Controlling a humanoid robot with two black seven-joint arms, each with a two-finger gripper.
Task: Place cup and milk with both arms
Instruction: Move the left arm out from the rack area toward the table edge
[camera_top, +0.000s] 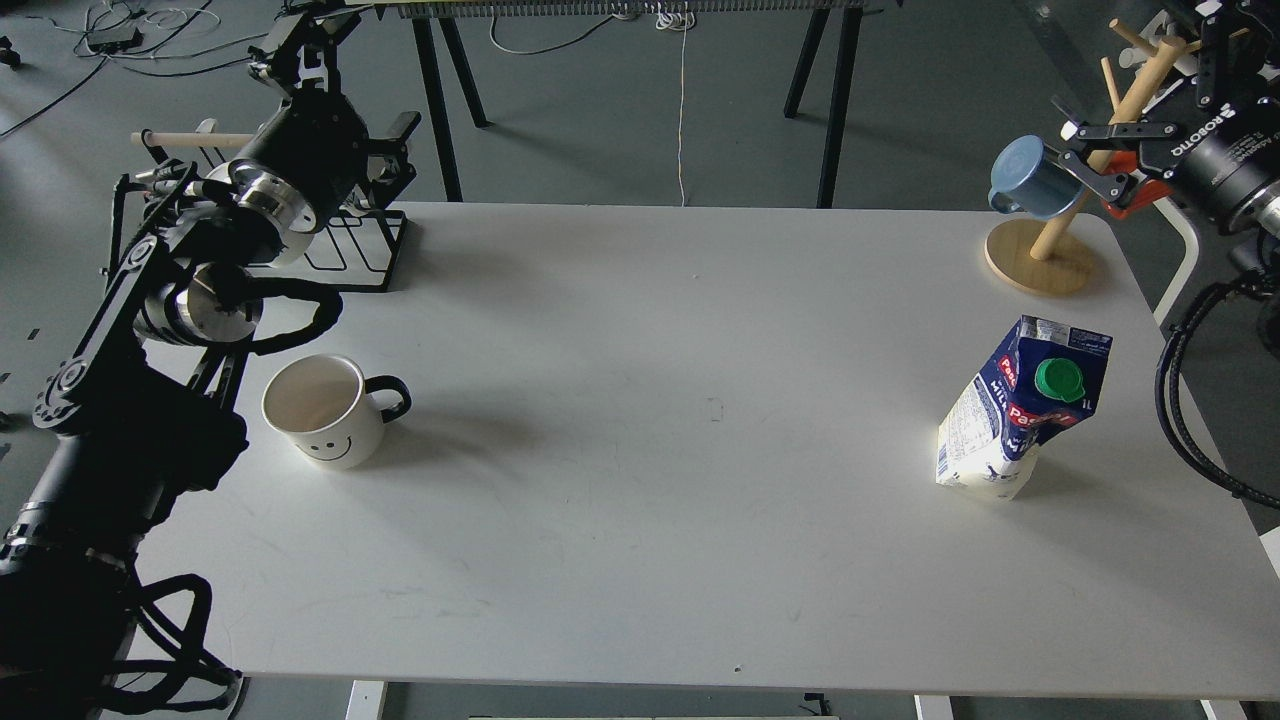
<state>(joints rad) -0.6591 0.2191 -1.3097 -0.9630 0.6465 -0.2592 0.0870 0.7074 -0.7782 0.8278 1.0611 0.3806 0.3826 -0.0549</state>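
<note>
cup (323, 408) at 9 o'clock on worktop (640, 520), milk (1020, 420) at 3. l pincer (385, 150) and r pincer (1095, 150) both up off worktop, grip state can't tell.

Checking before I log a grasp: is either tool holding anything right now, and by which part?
Nothing is held. The cup and the milk stand free on the table; the left tool and the right tool are raised away from them.
</note>
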